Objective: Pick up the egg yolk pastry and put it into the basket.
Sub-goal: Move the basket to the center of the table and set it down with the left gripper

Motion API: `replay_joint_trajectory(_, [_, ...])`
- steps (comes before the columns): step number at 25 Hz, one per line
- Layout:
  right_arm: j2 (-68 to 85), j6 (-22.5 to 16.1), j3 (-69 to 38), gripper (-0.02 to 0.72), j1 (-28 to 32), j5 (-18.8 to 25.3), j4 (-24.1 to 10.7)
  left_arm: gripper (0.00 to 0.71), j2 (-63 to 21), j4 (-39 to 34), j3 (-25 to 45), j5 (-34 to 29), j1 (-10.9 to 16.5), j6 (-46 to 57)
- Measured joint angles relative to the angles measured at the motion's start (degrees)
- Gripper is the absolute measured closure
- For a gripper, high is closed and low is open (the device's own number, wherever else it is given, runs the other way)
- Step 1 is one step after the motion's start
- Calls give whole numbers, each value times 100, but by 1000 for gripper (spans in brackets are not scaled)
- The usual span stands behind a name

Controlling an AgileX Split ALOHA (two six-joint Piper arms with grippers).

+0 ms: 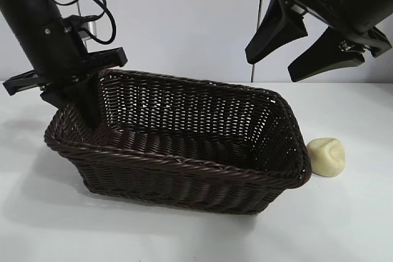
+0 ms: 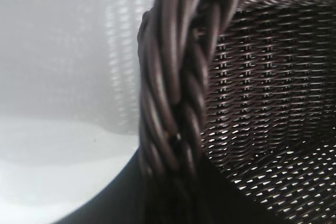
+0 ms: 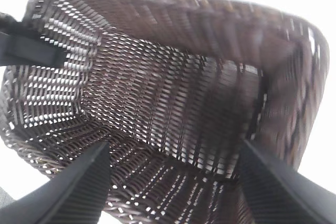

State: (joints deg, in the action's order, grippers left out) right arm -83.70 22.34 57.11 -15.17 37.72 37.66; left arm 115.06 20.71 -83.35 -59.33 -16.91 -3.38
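White table (image 1: pixel 184 237): egg yolk pastry (image 1: pixel 326 157) lies just outside the basket (image 1: pixel 184 157). Left gripper (image 1: pixel 86 111) pinches its rim; right gripper (image 1: pixel 310 44) hangs wide open, empty, above. Releasing the rim comes next.

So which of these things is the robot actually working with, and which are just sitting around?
Part of the job:
- egg yolk pastry, on the table beside the basket
- basket
- left gripper, at the basket's end wall
- right gripper, open, raised above the basket

Just there:
- white table
- cable on the left arm
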Motion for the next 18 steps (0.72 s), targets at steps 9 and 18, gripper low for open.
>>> replay_joint_trajectory(9, [0, 0, 0, 197, 0, 23, 0, 613, 95, 5, 0, 95, 0, -13])
replay_joint_trajectory(18, [0, 0, 0, 197, 0, 39, 0, 613, 100, 23, 0, 182, 0, 242])
